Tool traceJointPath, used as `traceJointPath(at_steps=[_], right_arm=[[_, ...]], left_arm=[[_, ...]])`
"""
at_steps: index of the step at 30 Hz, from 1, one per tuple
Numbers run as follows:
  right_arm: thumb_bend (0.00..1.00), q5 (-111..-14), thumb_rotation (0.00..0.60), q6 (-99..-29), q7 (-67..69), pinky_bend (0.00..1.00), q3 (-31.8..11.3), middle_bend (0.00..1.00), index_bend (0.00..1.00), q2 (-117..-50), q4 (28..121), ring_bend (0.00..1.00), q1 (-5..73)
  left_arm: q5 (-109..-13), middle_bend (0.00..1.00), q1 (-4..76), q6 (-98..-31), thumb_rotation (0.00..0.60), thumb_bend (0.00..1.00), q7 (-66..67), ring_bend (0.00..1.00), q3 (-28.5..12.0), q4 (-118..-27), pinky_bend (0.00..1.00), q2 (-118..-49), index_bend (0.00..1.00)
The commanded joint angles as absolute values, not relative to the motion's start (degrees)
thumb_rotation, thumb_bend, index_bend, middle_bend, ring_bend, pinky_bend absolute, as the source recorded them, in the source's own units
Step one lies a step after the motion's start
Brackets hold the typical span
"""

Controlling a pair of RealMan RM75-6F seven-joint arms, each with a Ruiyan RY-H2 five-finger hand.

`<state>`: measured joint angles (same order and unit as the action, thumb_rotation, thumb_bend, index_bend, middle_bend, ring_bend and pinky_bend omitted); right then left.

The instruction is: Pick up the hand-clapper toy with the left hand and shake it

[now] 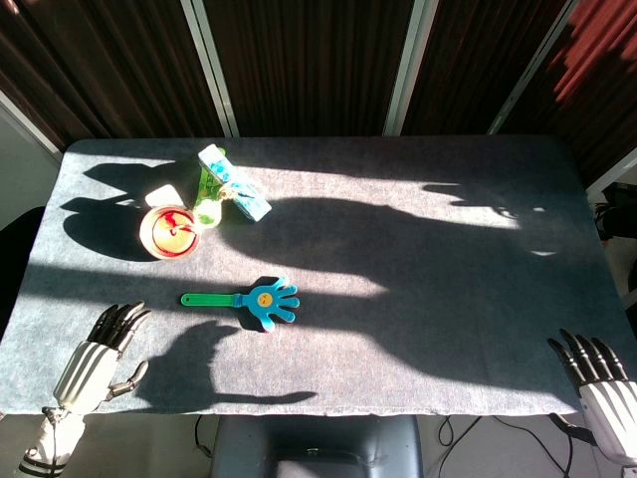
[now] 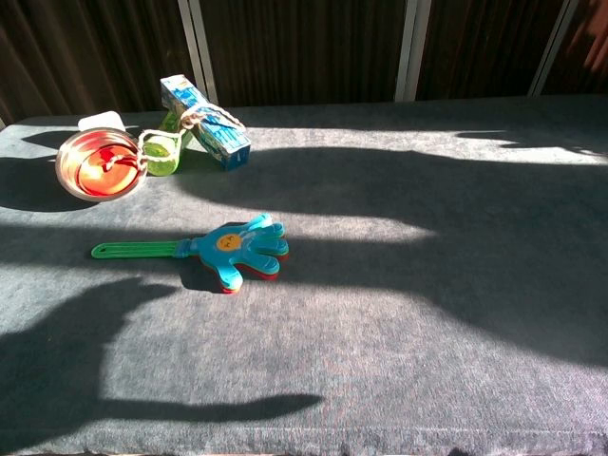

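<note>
The hand-clapper toy (image 1: 254,299) lies flat on the grey table, a blue hand shape with a yellow face and a green handle pointing left; the chest view shows it as clapper toy (image 2: 223,249) with red layers under the blue. My left hand (image 1: 100,356) hovers at the table's near left corner, fingers apart and holding nothing, well short of the green handle. My right hand (image 1: 597,383) sits at the near right corner, fingers spread, empty. Neither hand appears in the chest view.
A round bowl with red inside (image 1: 167,231) stands at the far left, with a green cup (image 1: 208,211) and a blue-white carton (image 1: 234,183) beside it. Strong shadows cross the grey table (image 1: 418,299).
</note>
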<state>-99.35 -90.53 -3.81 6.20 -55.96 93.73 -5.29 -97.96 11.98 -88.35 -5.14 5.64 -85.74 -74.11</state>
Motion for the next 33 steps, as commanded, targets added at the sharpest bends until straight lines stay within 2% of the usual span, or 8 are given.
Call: traceJointPath(at_steps=[1, 5, 9, 13, 17, 25, 33], right_arm=[[0.19, -100.0, 0.6, -91.0, -4.0, 0.0, 6.4, 0.0, 0.0, -56.0, 93.9, 0.0, -5.4], [0.19, -99.6, 0.6, -89.8, -4.3, 0.0, 6.4, 0.0, 0.0, -56.4, 94.0, 0.0, -5.0], [0.19, -99.0, 0.6, -88.3, -4.8, 0.0, 6.3, 0.0, 0.0, -56.6, 94.1, 0.0, -4.4], [0.19, -99.4, 0.6, -88.2, -5.1, 0.0, 6.6, 0.0, 0.0, -56.6, 94.2, 0.0, -4.4], [0.19, -99.4, 0.6, -88.0, -4.9, 0.0, 6.6, 0.0, 0.0, -56.6, 94.3, 0.0, -4.3], [0.2, -99.4, 0.6, -88.0, -4.5, 0.0, 6.6, 0.0, 0.0, -56.4, 94.5, 0.0, -4.0], [0.19, -99.5, 0.6, -88.1, -4.5, 0.0, 6.8, 0.0, 0.0, -56.2, 94.6, 0.0, -4.1]], left_arm=[[-98.8, 0.0, 12.6, -87.4, 0.6, 0.39, -5.9, 0.0, 5.8, -85.7, 0.0, -74.4, 0.0], [-97.7, 0.0, 15.0, -82.3, 0.6, 0.39, -7.6, 0.0, 5.0, -84.8, 0.01, -76.6, 0.0], [-89.7, 0.0, 19.5, -71.0, 0.6, 0.39, -3.1, 0.0, 1.3, -84.5, 0.05, -80.0, 0.0], [-86.5, 0.0, 23.8, -64.4, 0.6, 0.39, -3.3, 0.0, -1.6, -82.5, 0.03, -83.4, 0.0], [-86.6, 0.0, 26.9, -62.4, 0.6, 0.37, -6.6, 0.0, -3.7, -77.9, 0.03, -87.1, 0.01], [-85.5, 0.0, 30.8, -60.0, 0.6, 0.37, -13.4, 0.0, -5.9, -67.7, 0.03, -95.2, 0.2], [-82.3, 0.0, 32.8, -58.0, 0.6, 0.36, -11.8, 0.0, -7.4, -62.3, 0.01, -99.7, 0.25]])
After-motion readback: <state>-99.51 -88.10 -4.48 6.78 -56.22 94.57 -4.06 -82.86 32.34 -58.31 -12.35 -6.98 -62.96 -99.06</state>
